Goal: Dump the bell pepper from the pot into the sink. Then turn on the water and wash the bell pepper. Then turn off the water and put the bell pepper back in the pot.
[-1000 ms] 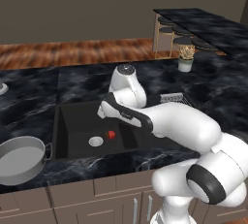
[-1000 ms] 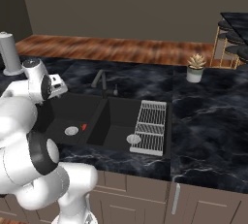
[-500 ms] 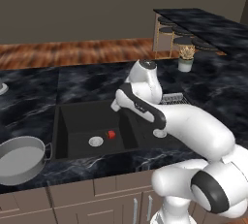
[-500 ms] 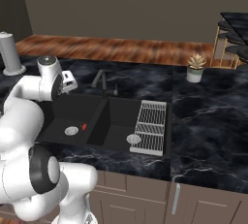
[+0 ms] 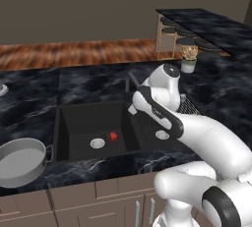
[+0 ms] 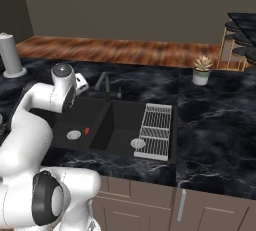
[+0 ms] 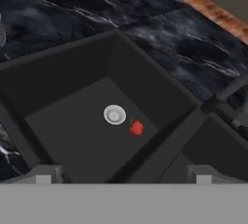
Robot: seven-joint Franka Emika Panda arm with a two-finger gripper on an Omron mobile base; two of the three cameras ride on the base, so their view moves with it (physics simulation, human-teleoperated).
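We see a matte black double-basin sink (image 5: 93,127) set into a dark, white-veined marble surface (image 5: 29,103). The tiny bright red bell pepper (image 5: 113,136) lies on the floor of the left basin, just beside its round silver drain (image 5: 97,143).

From the left base view we also see the wide, shallow grey metal pot (image 5: 19,161), with a pale inside, standing on the surface near the sink's left front corner, well apart from the pepper. The right base view adds a ribbed metal drying rack (image 6: 156,131) over the right basin, a small potted plant (image 6: 202,70) farther right, and the dark angular faucet (image 6: 103,82) behind the sink.

The hand view looks down into the left basin; our end effector (image 7: 123,173) hovers above it, fingertips spread wide, holding nothing. We can read no writing anywhere.
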